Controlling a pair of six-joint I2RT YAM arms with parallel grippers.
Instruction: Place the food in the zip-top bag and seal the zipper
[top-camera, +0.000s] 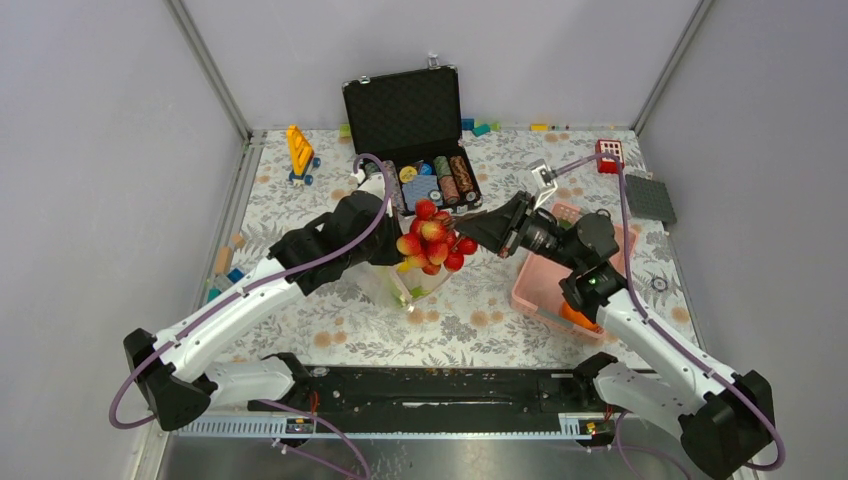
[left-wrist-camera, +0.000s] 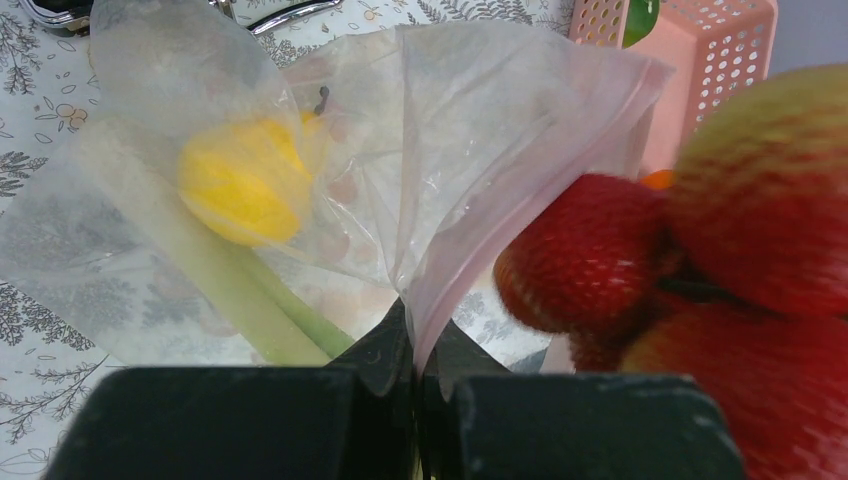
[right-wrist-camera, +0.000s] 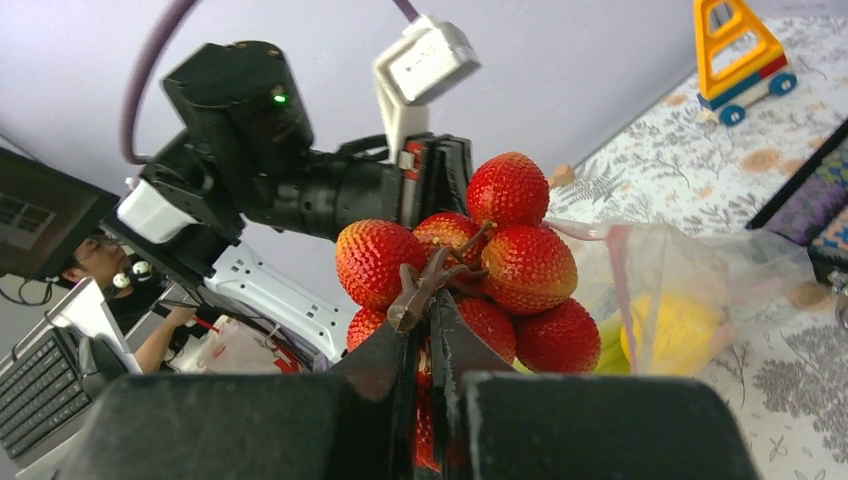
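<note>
My left gripper (left-wrist-camera: 415, 345) is shut on the pink zipper (left-wrist-camera: 470, 270) at the mouth of the clear zip-top bag (left-wrist-camera: 480, 120), holding that edge up. A yellow lemon (left-wrist-camera: 240, 180) and a pale-green celery stalk (left-wrist-camera: 250, 300) lie inside the bag. My right gripper (right-wrist-camera: 428, 300) is shut on the brown stem of the cluster of red pieces (right-wrist-camera: 470, 260). From above, the cluster (top-camera: 435, 238) hangs over the bag (top-camera: 400, 285), between the left gripper (top-camera: 392, 212) and the right gripper (top-camera: 470, 232). In the left wrist view the cluster (left-wrist-camera: 700, 250) is just right of the bag's mouth.
A pink slatted basket (top-camera: 545, 285) stands to the right with an orange (top-camera: 575, 315) in it. An open black case of poker chips (top-camera: 410, 120) sits behind the bag. A yellow toy (top-camera: 300, 150), a red block (top-camera: 608, 155) and a grey plate (top-camera: 650, 198) lie near the back.
</note>
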